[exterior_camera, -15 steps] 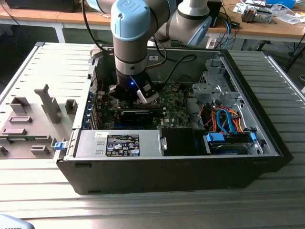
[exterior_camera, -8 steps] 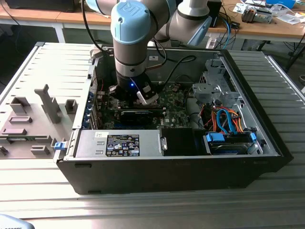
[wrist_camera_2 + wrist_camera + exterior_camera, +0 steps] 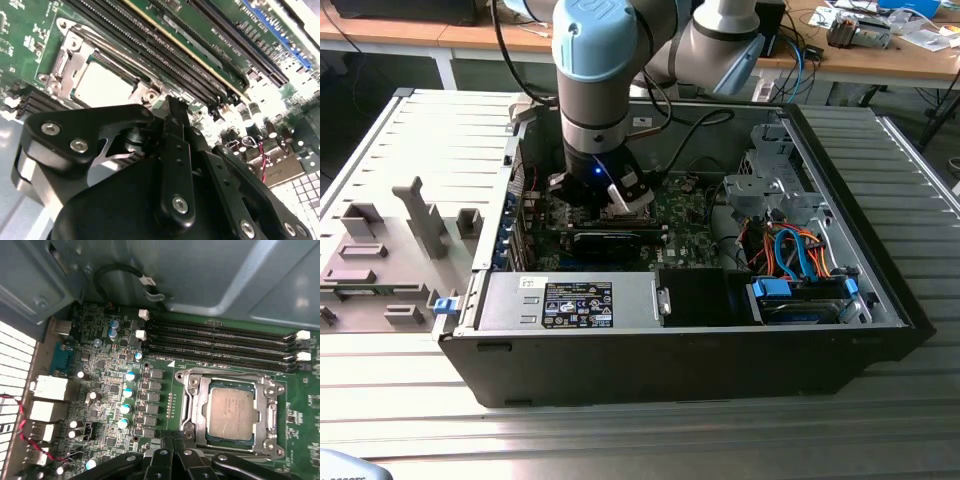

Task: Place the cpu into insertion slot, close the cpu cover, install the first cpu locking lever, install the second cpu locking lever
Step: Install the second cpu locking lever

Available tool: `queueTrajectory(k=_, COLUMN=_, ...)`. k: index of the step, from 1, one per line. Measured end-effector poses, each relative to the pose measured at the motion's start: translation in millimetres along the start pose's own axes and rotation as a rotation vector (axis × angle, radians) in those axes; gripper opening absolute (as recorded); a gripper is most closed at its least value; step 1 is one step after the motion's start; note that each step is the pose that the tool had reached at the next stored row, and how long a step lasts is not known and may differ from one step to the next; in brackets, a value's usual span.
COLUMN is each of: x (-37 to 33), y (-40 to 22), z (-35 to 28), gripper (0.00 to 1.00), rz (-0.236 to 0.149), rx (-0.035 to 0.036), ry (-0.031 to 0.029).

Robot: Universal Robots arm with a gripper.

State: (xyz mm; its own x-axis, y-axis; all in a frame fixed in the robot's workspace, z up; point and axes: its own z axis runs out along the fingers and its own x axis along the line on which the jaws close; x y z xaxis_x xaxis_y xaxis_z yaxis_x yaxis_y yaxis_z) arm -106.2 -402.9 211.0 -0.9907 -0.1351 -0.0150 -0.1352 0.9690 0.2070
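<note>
The cpu [image 3: 231, 412] sits flat in the insertion slot [image 3: 192, 385] on the green motherboard [image 3: 165, 367], with the silver cpu cover [image 3: 196, 412] down around it — beside the long black memory slots [image 3: 215, 342]. The gripper [image 3: 172, 442] hangs just beside the slot, jaws pressed together, holding nothing.

- In the exterior view the arm [image 3: 595, 90] stands near vertical, its blue-capped joint uppermost and its wrist pointing straight down.
- The tool [image 3: 616, 197] hangs low at the end of the wrist, a small blue light glowing just above it.
- In both wrist views the tool's [image 3: 172, 112] black fingers [image 3: 172, 445] lie pressed together, empty.
</note>
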Motion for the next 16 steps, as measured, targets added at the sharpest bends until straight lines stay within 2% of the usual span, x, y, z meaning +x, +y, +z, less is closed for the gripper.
queueTrajectory(k=6, x=-11.1, y=-1.0, z=-0.1, gripper=0.11, rz=0.002, rx=0.0024, ry=0.0080)
queueTrajectory(k=11, x=-22.0, y=-1.2, z=0.0, gripper=0.11, rz=0.003, rx=0.0106, ry=0.0161)
queueTrajectory(k=13, x=-29.3, y=-1.1, z=0.1, gripper=0.11, rz=0.004, rx=0.0155, ry=0.0223)
queueTrajectory(k=16, x=-38.3, y=-1.1, z=0.3, gripper=0.11, rz=0.006, rx=0.0189, ry=0.0298)
